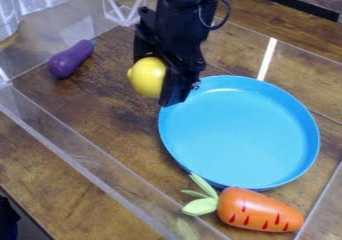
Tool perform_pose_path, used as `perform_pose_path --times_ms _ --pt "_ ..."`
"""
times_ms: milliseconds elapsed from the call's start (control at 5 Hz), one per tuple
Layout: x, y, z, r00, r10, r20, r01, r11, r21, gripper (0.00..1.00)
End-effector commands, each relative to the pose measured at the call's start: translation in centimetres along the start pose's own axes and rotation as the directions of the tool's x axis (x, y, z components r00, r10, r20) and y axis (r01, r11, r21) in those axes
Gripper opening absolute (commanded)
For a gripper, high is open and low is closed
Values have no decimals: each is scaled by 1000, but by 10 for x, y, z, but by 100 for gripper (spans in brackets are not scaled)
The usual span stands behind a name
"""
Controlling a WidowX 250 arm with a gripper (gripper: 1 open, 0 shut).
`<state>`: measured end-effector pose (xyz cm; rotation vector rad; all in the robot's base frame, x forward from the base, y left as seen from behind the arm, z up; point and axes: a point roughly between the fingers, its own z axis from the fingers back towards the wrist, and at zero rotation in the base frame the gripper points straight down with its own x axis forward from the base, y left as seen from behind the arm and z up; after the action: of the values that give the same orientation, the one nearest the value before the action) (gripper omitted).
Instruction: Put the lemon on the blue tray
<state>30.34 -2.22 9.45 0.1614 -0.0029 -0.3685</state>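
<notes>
Your gripper's fingers are closed on the lemon, holding it near the blue tray's rim at its upper-left edge, presumably to carry it over. The arm's dark body hides the lemon's far side, and you can't judge its height above the table.

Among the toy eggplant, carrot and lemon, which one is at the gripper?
The lemon, the yellow one, is right at the gripper; the purple eggplant and orange carrot both lie away from it.
</notes>
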Motion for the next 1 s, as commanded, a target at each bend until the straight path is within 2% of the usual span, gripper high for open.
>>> perform_pose_path --times_ms 0,800 --pt "2 -3 22 997 1 78 -3 1000 24 0" --pt "-2 -11 20 993 66 96 -70 997 43 0"
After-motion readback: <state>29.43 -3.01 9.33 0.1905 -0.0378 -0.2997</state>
